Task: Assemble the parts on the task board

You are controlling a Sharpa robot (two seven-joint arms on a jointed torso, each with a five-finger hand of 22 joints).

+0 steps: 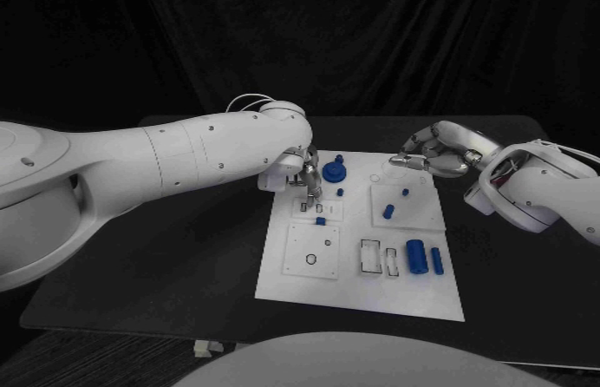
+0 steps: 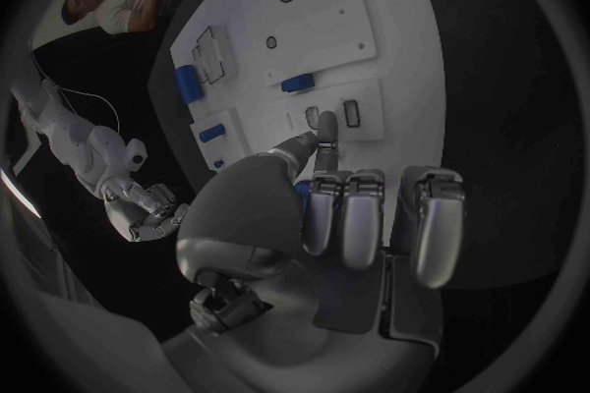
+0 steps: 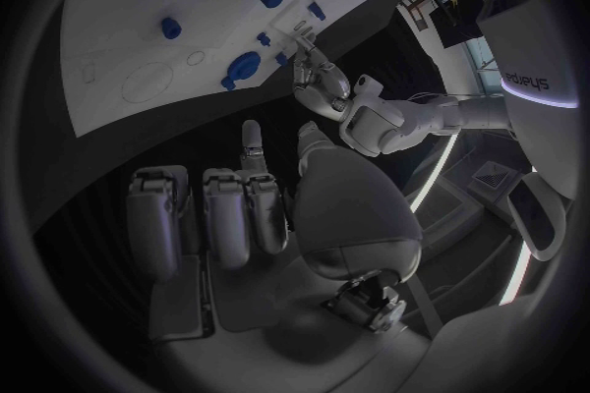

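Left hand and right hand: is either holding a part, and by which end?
Neither. Left hand hovers over the task board; right hand is curled on nothing.

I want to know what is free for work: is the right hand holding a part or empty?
Empty. The right hand hovers beside the task board, fingers curled in, with nothing between them.

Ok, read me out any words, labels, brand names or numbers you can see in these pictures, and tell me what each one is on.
"sharpa": on the white body of the robot, seen in the right wrist view, in small dark letters running sideways; only just legible.
The task board shows outlines and holes but no readable letters or numbers.
The left hand and right hand bear no readable marking.
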